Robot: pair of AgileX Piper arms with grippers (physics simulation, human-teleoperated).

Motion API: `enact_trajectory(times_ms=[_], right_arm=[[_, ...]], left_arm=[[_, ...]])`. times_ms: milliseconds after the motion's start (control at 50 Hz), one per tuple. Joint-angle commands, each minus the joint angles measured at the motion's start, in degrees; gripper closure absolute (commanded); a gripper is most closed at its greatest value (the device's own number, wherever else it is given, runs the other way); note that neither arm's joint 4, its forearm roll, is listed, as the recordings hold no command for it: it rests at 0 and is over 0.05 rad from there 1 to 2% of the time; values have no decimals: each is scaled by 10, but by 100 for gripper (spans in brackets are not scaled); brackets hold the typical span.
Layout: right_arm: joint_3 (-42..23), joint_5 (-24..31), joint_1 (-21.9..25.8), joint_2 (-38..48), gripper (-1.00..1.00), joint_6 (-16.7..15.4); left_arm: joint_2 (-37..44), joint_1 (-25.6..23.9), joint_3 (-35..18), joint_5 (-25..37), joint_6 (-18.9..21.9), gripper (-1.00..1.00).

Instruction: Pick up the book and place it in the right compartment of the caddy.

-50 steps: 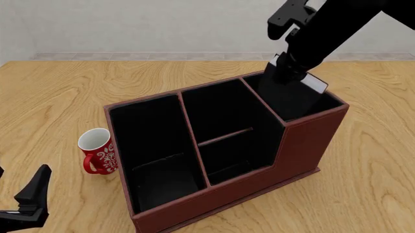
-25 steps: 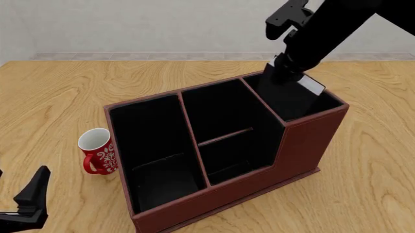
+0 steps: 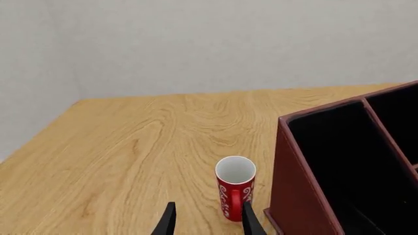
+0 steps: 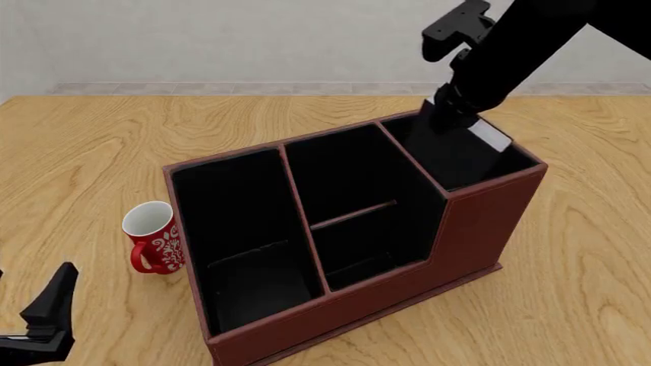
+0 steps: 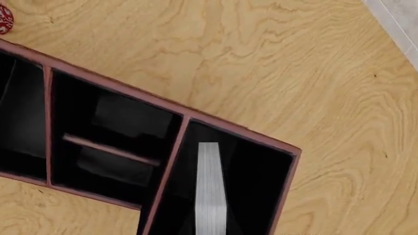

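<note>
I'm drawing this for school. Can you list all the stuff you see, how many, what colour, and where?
Table: one, light wood, under everything.
Box organiser: one, reddish-brown outside and black inside, four sections, middle of the table.
Right section: one, black-lined, tallest walls, at the organiser's right end.
Book: one, black covers with white pages, standing on edge, partly down in the right section.
Mug: one, red with white swirls, white inside, upright beside the organiser's left end.
Left gripper: one, black, open and empty, low over the table near the mug.
Right gripper: one, black, above the right section at the book's top; grip unclear.
</note>
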Motion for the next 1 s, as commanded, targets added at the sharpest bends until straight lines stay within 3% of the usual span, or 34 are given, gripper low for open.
enact_trajectory(times_ms=[20, 620, 1000], right_arm=[[-4, 0, -12, 1, 100, 20], [4, 0, -1, 6, 100, 52], [6, 0, -11, 13, 100, 52]], left_arm=[[-1, 1, 0, 2, 0, -100], [5, 1, 0, -6, 0, -100], [3, 1, 0, -6, 1, -100]])
